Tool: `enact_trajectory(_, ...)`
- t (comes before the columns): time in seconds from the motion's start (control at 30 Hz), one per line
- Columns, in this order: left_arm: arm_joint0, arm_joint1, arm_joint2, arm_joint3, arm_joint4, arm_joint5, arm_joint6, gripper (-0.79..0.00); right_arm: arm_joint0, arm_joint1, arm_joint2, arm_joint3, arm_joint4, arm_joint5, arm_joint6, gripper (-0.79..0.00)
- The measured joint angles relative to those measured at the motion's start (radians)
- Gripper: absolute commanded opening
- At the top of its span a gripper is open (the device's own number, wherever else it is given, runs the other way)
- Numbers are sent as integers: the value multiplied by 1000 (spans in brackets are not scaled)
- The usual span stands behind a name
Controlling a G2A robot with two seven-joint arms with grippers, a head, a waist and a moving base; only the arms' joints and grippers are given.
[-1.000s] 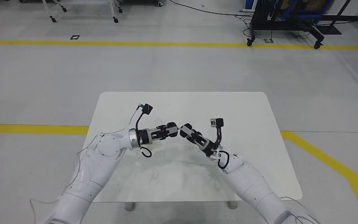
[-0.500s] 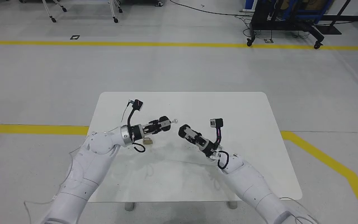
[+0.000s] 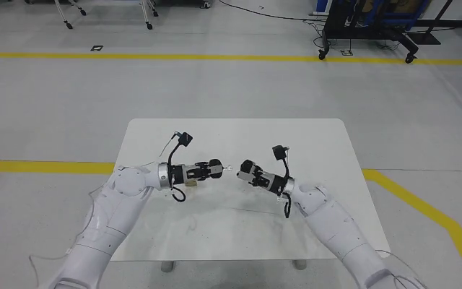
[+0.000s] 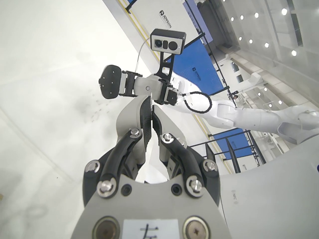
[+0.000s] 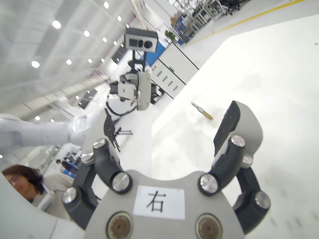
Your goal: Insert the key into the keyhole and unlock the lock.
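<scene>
- Lock [image 5: 202, 111], brass with a silver shackle, lies flat on the counter [image 3: 310, 144] beside the left forearm, with nothing holding it.
- Left tool [image 4: 151, 100] is pinched nearly shut. A small pale piece at its tip looks like the key [image 3: 228, 168], though I cannot be sure.
- Right tool [image 5: 169, 110] gapes wide and empty, facing the left one above the counter.
- Best move, likely: the right tool takes the key from the left one, before any insertion.

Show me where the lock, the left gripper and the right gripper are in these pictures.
lock [image 5: 206, 115], right wrist view, on its brass body.
left gripper [image 4: 151, 103], left wrist view, midway between its shut fingertips.
right gripper [image 5: 169, 110], right wrist view, midway between its open fingertips.
</scene>
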Motion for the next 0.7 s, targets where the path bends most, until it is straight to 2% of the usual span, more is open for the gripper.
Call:
enact_trajectory(0.13,-12,0,24,-4,11,-9,-54,-785,-58,44,78,-109,5,54,155,0)
enact_trajectory(0.27,-25,-3,53,0,19,-9,-81,-785,-108,69,102,-193,205,68,334,0)
enact_trajectory(0.33,-30,-5,65,3,21,-9,-84,-785,-108,76,107,-198,255,80,389,0)
enact_trajectory(0.37,-33,-6,71,6,21,-11,-86,-785,-106,77,105,-198,265,85,404,-37)
enact_trajectory(0.43,-38,-7,80,11,20,-13,-88,-785,-103,77,96,-195,272,90,405,-252)
enact_trajectory(0.47,-41,-8,85,15,20,-15,-88,-785,-100,76,90,-189,277,93,398,-311)
enact_trajectory(0.53,-45,-9,91,19,20,-17,-88,-785,-93,74,79,-180,281,98,390,-385)
enact_trajectory(0.7,-53,-9,98,31,12,-18,-76,-785,-76,68,49,-165,268,99,358,-459)
